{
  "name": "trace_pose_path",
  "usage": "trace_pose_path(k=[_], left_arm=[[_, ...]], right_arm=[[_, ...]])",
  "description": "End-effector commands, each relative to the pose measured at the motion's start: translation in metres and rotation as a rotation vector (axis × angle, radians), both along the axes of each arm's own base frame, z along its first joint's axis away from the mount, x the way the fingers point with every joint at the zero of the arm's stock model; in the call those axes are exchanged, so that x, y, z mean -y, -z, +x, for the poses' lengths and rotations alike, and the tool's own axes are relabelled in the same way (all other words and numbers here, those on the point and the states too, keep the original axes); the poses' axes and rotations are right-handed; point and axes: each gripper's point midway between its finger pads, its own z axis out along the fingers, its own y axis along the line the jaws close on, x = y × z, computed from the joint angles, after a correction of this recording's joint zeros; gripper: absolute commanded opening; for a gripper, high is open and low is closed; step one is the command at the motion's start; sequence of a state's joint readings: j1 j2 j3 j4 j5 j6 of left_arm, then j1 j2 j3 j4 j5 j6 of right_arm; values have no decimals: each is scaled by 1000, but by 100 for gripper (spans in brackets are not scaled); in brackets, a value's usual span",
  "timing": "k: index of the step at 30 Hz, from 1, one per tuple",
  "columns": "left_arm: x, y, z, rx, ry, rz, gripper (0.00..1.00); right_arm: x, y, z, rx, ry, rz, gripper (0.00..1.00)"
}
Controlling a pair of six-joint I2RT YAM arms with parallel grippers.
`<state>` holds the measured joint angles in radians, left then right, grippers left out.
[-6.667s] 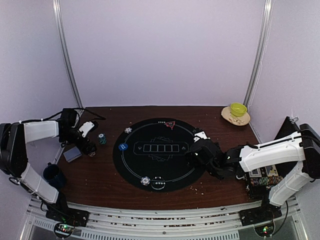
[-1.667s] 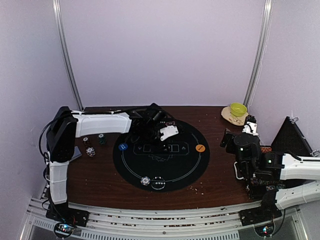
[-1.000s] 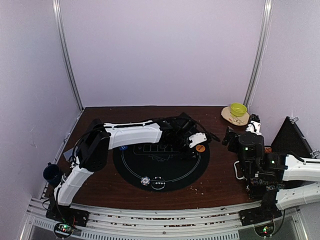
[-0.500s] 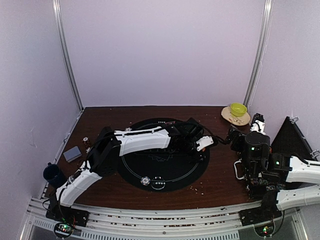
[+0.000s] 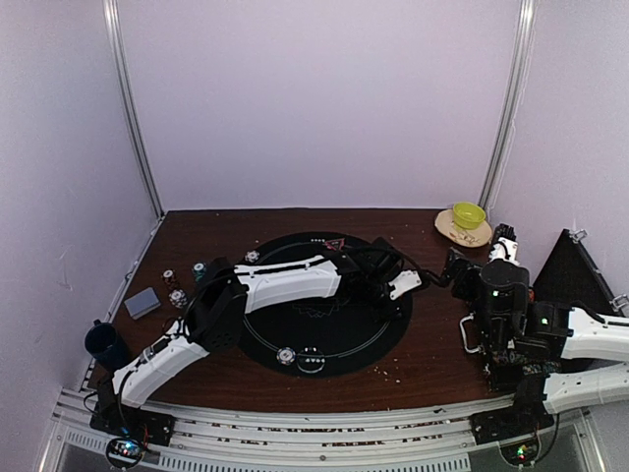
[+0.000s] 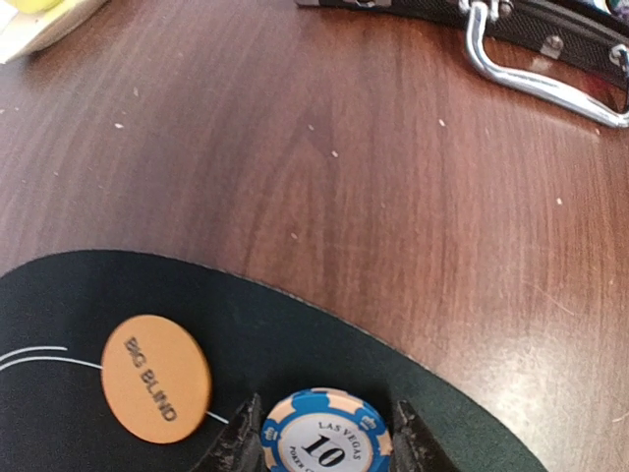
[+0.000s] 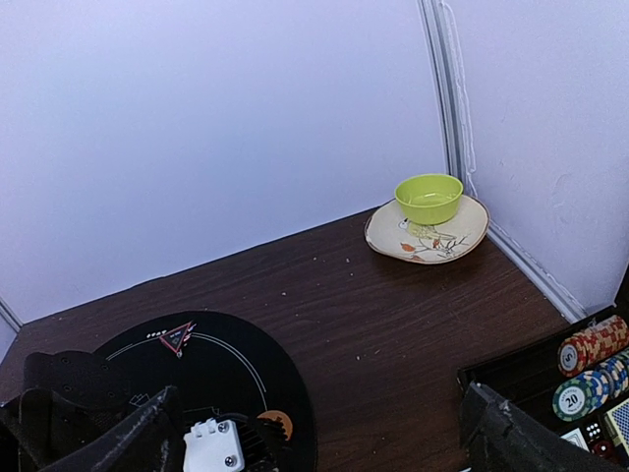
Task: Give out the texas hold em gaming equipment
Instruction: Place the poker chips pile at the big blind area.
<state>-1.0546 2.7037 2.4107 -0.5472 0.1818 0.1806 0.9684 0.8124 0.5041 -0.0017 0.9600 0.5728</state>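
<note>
In the left wrist view a blue-and-peach poker chip marked 10 lies flat between my left gripper's fingers, which are shut on its rim just inside the black mat's right edge. An orange "BIG BLIND" disc lies on the mat just to its left. From above, the left arm stretches across the mat to the left gripper. My right gripper hangs open and empty above the table's right side. It faces the orange disc and the red triangle marker.
Chip stacks, a grey card deck and a dark blue mug sit at the left. One chip lies at the mat's near edge. An open case with chips stands at the right. A green bowl sits on a plate at the back right.
The left arm has swept from the table's left side across the mat to its right edge, carrying the chip. The right arm has drawn back from the mat's right edge to the table's right side and stays open.
</note>
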Motion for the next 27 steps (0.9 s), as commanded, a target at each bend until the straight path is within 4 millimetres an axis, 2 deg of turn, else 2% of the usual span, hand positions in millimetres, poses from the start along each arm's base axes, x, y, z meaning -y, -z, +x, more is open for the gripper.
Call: trace_pose_path(k=[1,11,13,17,19,22,27], left_arm=[[10,-9,13,44,-21,-50,28],[13,-1,19,77,-31,-40,33],[12,1,20,80,-33,-36,38],[11,1,19,82,-28,-28,56],[11,-2,18,80,-24,-28,64],[11,-10,14,70,-15,-34,71],[12,-38,5,70,1,-65,74]], right_arm=[[-1,2,0,1,-8,3,98],[-3,2,1,2,-19,5,98],[-3,2,1,1,-21,5,98],[-3,2,1,3,-23,7,99],[-4,1,1,3,-24,7,98],[-4,1,0,3,-28,7,98],[-4,1,1,3,-29,7,99]])
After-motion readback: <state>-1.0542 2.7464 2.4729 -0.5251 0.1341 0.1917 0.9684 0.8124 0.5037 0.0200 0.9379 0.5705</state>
